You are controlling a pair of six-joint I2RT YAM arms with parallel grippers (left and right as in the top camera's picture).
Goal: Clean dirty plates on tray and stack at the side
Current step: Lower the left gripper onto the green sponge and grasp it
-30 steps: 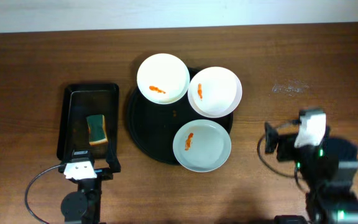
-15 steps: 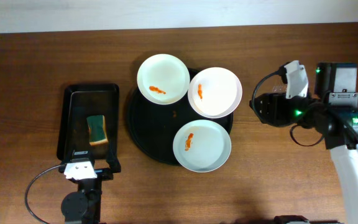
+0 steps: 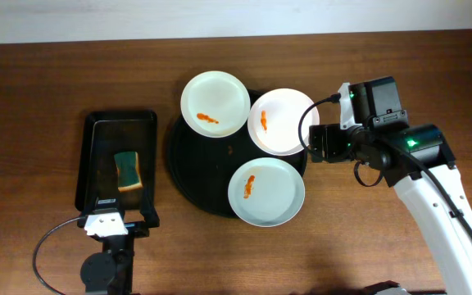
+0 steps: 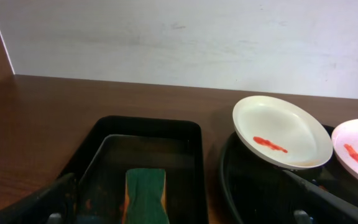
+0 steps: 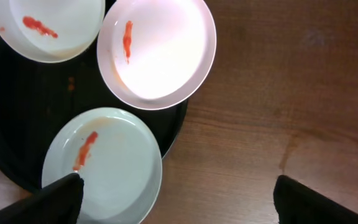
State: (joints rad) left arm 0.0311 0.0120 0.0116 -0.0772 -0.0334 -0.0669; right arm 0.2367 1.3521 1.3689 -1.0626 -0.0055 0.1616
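Observation:
Three white plates lie on the round black tray, each with an orange smear: one at the back left, one at the back right, one at the front. My right gripper hovers open just right of the tray, between the back right plate and the front plate. Nothing is between its fingers, and the left one overlaps the front plate's rim. My left gripper stands open at the near end of the rectangular tray, holding nothing. The back left plate leans on the round tray's rim.
A smaller rectangular black tray on the left holds a green and yellow sponge, which lies just ahead of my left gripper. Bare brown wood lies to the right of the round tray. A pale wall runs along the far edge.
My right arm has swung from the front right corner up and left to the round tray's right side. The left arm, plates and sponge have not moved.

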